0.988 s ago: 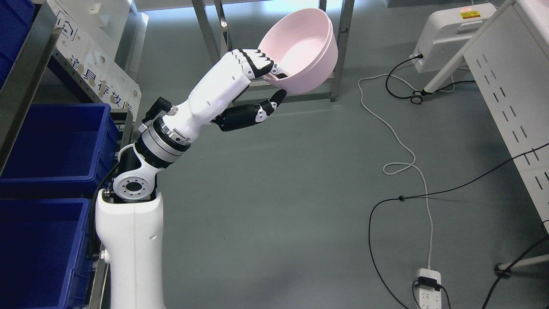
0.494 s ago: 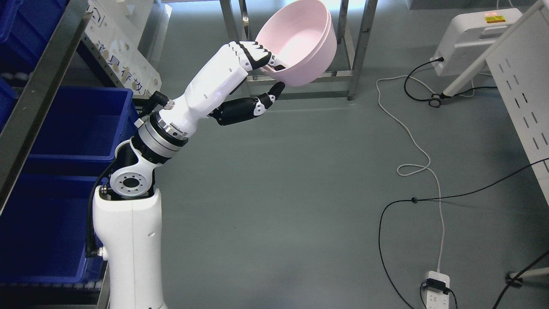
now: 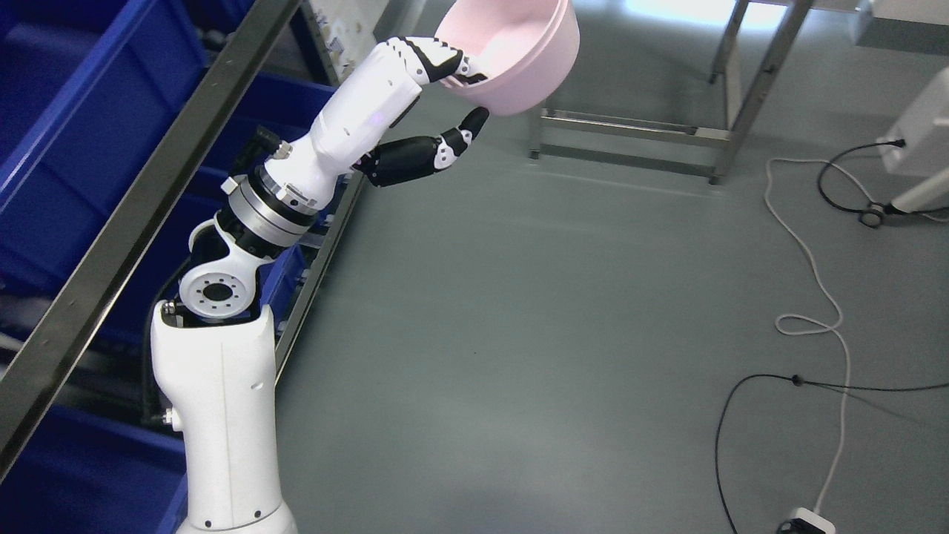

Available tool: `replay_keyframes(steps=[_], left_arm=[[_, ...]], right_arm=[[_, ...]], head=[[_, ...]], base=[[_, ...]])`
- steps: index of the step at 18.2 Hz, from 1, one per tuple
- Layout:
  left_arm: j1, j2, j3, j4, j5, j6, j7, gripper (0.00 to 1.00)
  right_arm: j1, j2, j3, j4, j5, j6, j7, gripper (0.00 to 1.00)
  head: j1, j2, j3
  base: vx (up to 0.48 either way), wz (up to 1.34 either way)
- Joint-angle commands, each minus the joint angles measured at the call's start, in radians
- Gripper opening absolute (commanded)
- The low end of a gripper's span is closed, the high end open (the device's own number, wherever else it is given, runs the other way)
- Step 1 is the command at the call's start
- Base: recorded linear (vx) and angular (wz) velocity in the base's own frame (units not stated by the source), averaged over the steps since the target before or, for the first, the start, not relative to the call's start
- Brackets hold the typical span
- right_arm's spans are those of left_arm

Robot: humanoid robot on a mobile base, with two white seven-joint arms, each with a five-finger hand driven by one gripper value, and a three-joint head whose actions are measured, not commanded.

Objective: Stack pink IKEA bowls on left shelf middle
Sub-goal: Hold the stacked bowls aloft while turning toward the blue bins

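Fingers of left hand (image 3: 445, 78) pinch pink bowl (image 3: 519, 55) beside blue bins (image 3: 89, 133), above grey floor (image 3: 519, 334).

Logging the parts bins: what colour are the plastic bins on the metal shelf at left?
Dark blue plastic bins, seen in the head view.
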Motion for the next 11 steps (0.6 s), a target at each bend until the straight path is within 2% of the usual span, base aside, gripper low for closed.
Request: replay_keyframes(steps=[1,5,9,11], left_arm=[[-0.178,0.018,-0.028,-0.004,-0.002,0.111,-0.013,0.05],[-0.29,0.018,-0.064,-0.004,-0.008,0.218,-0.015,0.05],[-0.293,0.018,-0.065,-0.006,-0.045,0.291,-0.082,0.05],[-0.292,0.06,-0.065,-0.007,-0.043,0.303,-0.086,0.05]], right_arm=[[0.0,-0.017,0.0,0.0,0.0,-0.001,0.0,1.0],[0.0,-0.017,0.0,0.0,0.0,-0.001,0.0,1.0],[0.0,-0.017,0.0,0.0,0.0,-0.001,0.0,1.0],[0.0,-0.017,0.0,0.0,0.0,-0.001,0.0,1.0]], head=[[0.0,0.0,0.0],[0.0,0.0,0.0],[0.0,0.0,0.0],[0.0,0.0,0.0]], base=[[-0.144,0.72],[-0.115,0.82],[-0.052,1.0],[0.017,1.04]])
